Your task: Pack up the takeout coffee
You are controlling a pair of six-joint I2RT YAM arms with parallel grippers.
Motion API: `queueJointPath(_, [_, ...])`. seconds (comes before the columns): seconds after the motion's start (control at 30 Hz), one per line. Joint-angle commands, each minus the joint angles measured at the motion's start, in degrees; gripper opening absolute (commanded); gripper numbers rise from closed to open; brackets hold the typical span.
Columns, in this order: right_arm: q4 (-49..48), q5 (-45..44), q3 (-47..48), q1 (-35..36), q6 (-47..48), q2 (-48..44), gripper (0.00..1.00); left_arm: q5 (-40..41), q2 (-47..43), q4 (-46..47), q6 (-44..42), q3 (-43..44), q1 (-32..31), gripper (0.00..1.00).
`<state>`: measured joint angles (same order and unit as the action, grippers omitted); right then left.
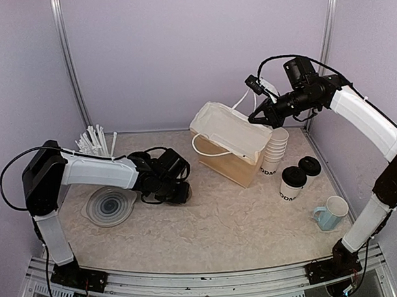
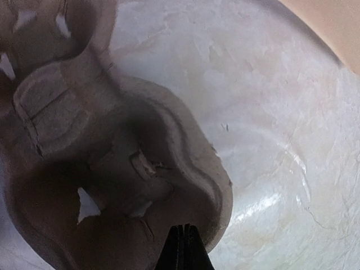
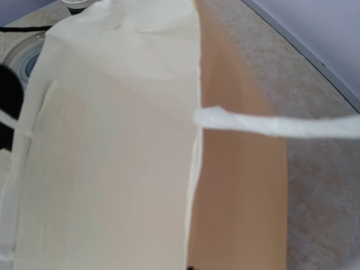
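Takeout coffee [image 1: 293, 183] stands at centre right of our overhead view: two small white paper cups with black lids, the nearer lettered in black low down, the farther cup [image 1: 309, 166] just behind, both on the table [image 1: 214, 219] near the paper bag [image 1: 227, 142]. We see the left tool [image 2: 183, 244] pressed together over a pulp cup carrier [image 2: 112, 157]; the right tool [image 1: 255, 114], above the bag, is closed too.

Showing white with black lids and black lettering low down on the takeout coffee cups [image 1: 293, 182]; staying white with black lettering low down on the lidless cup stack [image 1: 275, 152]; wearing light blue on the mug [image 1: 331, 213]; pairing tan outside with cream lining and white handles on the bag [image 1: 229, 144]; mottling pale beige across the desk [image 1: 207, 220]; shading grey-brown over the pulp carrier [image 2: 112, 169]; ringing blue-grey on the clear disc [image 1: 110, 205]
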<state>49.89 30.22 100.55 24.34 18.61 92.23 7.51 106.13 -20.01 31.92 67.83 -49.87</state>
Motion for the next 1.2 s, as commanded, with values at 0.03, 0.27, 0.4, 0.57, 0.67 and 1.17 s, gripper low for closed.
queueJointPath(0.03, [-0.9,1.3,0.0,-0.4,0.0,-0.8,0.00,0.6,-5.1,-10.5,2.8,-4.6,-1.0,0.00])
queueJointPath(0.27, [-0.8,1.8,0.4,-0.4,-0.1,-0.6,0.00,4.5,-13.0,-16.4,4.5,-8.0,-1.3,0.00])
queueJointPath(0.4, [-0.6,1.3,0.2,-0.4,0.1,-0.9,0.00,5.8,-14.4,-17.3,2.8,-6.5,-0.5,0.00])
queueJointPath(0.57, [-0.5,-1.9,-0.3,-0.5,1.1,-2.5,0.00,3.5,-14.2,-15.9,-6.4,0.9,-0.9,0.31])
queueJointPath(0.67, [-0.5,-3.1,-1.1,-0.6,1.9,-3.6,0.00,1.0,-12.9,-15.3,-17.8,4.6,-0.1,0.47])
queueJointPath(1.17, [-0.4,-2.4,-3.8,-0.9,3.2,-6.5,0.00,-18.6,-6.1,-12.6,-47.1,6.8,7.1,0.53])
